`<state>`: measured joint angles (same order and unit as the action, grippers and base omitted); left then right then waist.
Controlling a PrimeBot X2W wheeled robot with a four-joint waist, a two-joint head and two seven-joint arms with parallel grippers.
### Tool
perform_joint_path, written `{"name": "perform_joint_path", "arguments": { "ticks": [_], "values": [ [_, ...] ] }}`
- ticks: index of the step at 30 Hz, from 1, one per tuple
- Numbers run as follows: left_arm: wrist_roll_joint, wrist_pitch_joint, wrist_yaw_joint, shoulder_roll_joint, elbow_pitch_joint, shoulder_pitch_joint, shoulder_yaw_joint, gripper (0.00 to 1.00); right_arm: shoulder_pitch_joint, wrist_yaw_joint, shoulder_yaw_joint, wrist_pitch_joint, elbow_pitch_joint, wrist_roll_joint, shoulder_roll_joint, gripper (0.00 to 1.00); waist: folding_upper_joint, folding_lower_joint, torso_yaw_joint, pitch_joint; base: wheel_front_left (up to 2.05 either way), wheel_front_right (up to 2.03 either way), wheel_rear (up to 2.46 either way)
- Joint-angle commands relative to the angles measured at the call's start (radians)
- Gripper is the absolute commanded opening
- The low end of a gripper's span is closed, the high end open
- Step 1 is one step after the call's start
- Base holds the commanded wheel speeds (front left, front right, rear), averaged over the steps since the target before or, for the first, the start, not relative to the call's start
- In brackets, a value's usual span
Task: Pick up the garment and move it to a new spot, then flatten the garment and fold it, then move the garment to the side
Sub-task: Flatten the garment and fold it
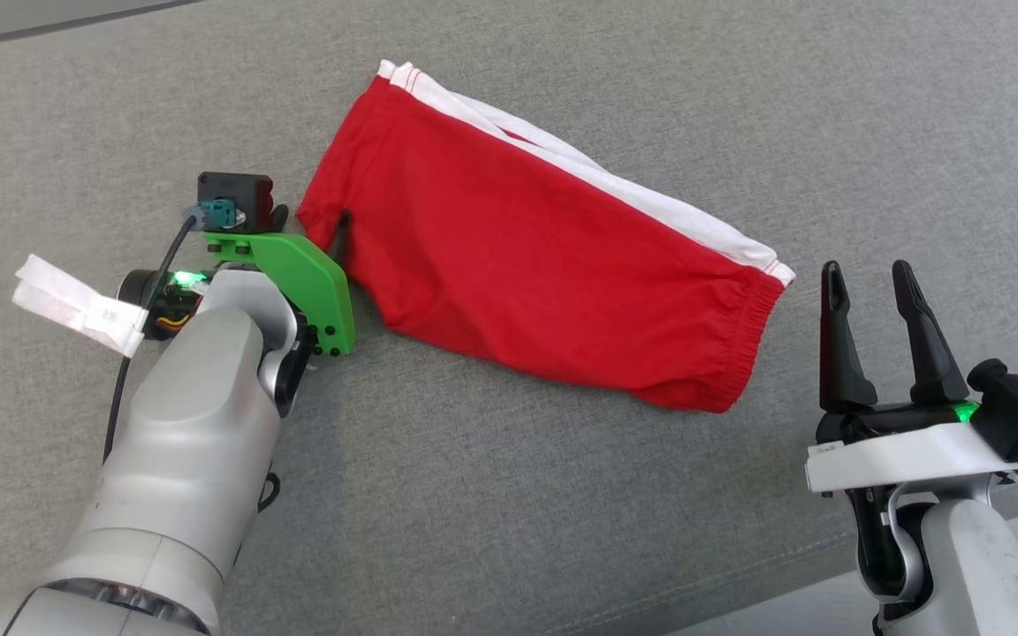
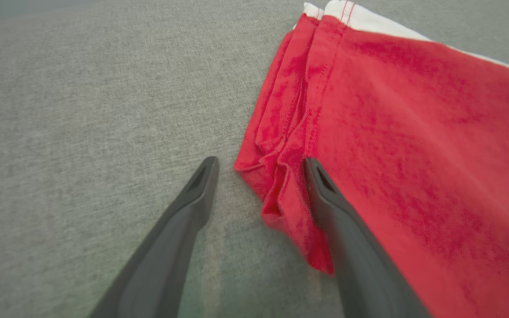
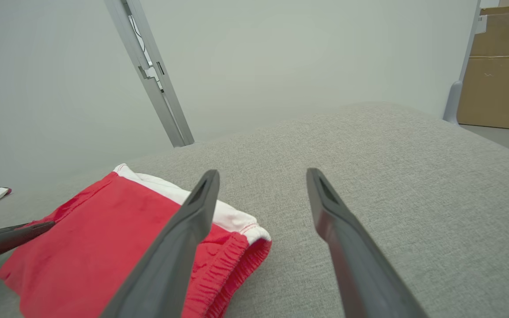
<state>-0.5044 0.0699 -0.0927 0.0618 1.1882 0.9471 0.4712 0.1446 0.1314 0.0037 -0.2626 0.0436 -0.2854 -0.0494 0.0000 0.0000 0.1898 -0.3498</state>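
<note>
- Most of the job looks done: the grey cushion (image 1: 509, 495) carries the red garment (image 1: 544, 256) mid-surface, flat and apparently folded double.
- Left claw (image 2: 260, 162) gapes open, straddling its corner.
- Right claw (image 1: 867, 274) is open and empty near the waistband; the sideways move is left.

The shorts (image 1: 518, 256) are seen in red, edged with a white band (image 1: 650, 201) stitched in red. The bench (image 1: 562, 530) is covered in flecked grey. One bracket (image 1: 310, 283) is coloured green.

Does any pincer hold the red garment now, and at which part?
Nothing is held. The left pincer stands open around a corner of the red garment; the right pincer is open, apart from it.
</note>
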Motion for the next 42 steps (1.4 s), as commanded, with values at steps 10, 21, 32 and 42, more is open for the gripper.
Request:
{"name": "perform_joint_path", "arguments": {
  "ticks": [10, 21, 32, 42],
  "values": [
    [-0.027, -0.016, -0.03, -0.002, 0.006, -0.015, 0.035, 0.0, -0.02, -0.001, -0.029, -0.003, -0.02, 0.008, -0.002, 1.0, 0.0, 0.0, 0.001, 0.014, 0.0, 0.0, 0.0],
    [-0.126, 0.113, -0.037, -0.008, -0.065, -0.156, 0.006, 0.0, -0.052, -0.001, -0.1, -0.003, -0.028, 0.046, -0.002, 1.0, 0.0, 0.0, -0.098, 0.118, 0.0, 0.0, 0.0],
    [-0.224, 0.187, -0.014, -0.01, -0.249, -0.461, -0.026, 0.0, -0.1, -0.001, -0.157, 0.002, -0.013, 0.108, -0.002, 1.0, 0.0, 0.0, -0.209, 0.214, 0.0, 0.0, 0.0],
    [-0.27, 0.187, 0.085, -0.01, -0.468, -0.626, 0.018, 0.39, -0.099, -0.001, -0.138, 0.022, 0.002, 0.113, -0.002, 1.0, 0.0, 0.0, -0.223, 0.233, 0.0, 0.0, 0.0]
  ]
}}
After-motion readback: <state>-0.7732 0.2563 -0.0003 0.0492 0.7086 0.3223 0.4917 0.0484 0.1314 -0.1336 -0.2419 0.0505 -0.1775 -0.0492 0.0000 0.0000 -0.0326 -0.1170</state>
